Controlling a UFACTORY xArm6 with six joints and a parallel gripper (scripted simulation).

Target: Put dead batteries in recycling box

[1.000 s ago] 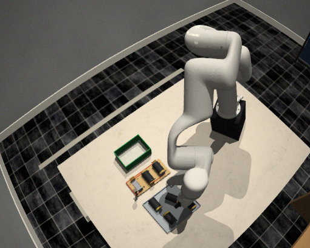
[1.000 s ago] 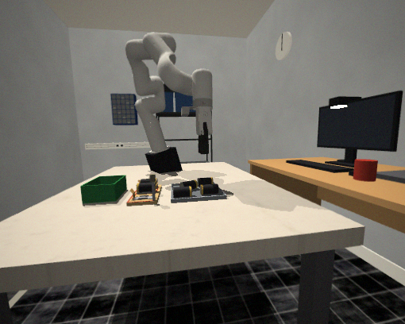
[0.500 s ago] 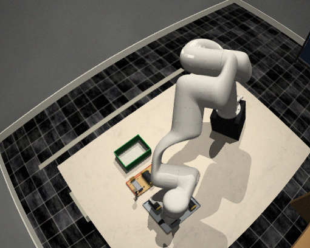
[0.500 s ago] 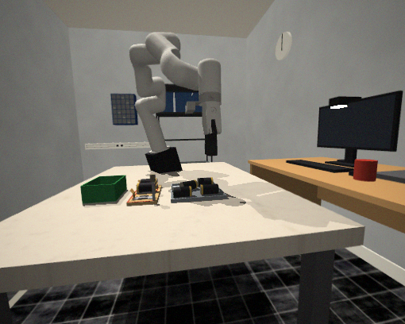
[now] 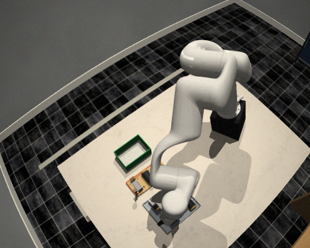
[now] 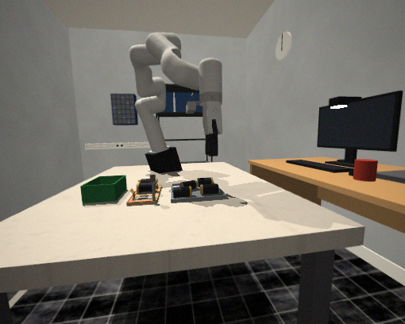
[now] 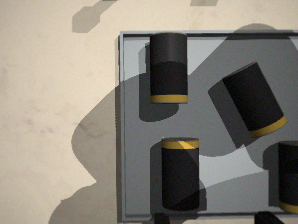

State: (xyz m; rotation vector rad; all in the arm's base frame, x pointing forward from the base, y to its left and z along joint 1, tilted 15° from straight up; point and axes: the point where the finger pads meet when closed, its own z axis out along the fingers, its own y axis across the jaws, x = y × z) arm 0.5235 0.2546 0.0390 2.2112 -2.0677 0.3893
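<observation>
Batteries (image 5: 155,206) (image 6: 210,189) (image 7: 169,68) — four in tray (image 5: 146,204) (image 6: 197,197) (image 7: 135,125) | one cut off, wrist view — charge unreadable

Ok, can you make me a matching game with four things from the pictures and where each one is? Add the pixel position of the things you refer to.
Things:
1. Green box (image 5: 126,166) (image 6: 104,191)
2. Red mug (image 6: 364,170)
3. Slanted battery (image 7: 256,99)
4. Jaws (image 5: 171,221) (image 6: 211,144)

Places:
A. On the brown desk (image 6: 288,175)
B. Above the gray tray (image 5: 184,216) (image 6: 198,197) (image 7: 121,125)
C. On the pale table (image 5: 96,170) (image 6: 165,226) (image 7: 50,75)
D. Lying in the gray tray

Right pairs: 1-C, 2-A, 3-D, 4-B
</observation>
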